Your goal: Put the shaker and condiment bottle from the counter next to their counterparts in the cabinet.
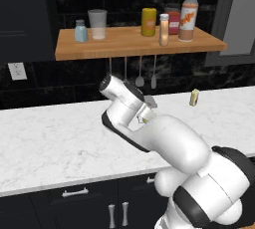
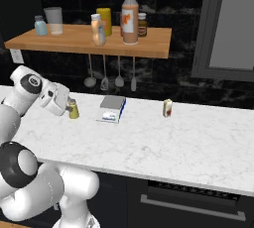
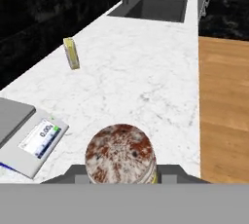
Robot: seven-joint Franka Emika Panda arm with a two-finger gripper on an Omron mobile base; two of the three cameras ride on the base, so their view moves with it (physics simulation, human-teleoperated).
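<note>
My gripper [image 2: 68,107] is shut on the olive-yellow shaker [image 2: 73,109], low over the left part of the white marble counter [image 2: 163,142]. In the hand view the shaker's speckled cap [image 3: 120,154] sits between the two fingertips of the gripper [image 3: 121,170]. In the left base view my arm hides most of the gripper [image 1: 146,114]. On the wooden cabinet shelf [image 1: 124,48] the slim peach condiment bottle [image 1: 164,30] stands near the front edge. It is just left of the tall orange-label bottle [image 1: 189,16]. The pale blue shaker [image 1: 80,31] stands at the shelf's left end.
A glass [image 1: 97,24], a yellow can [image 1: 148,22] and a red jar [image 1: 173,21] share the shelf. Utensils [image 2: 104,81] hang beneath it. A kitchen scale [image 2: 113,109] lies right of the gripper, a yellow striped condiment bottle farther right. A sink [image 3: 151,9] lies beyond.
</note>
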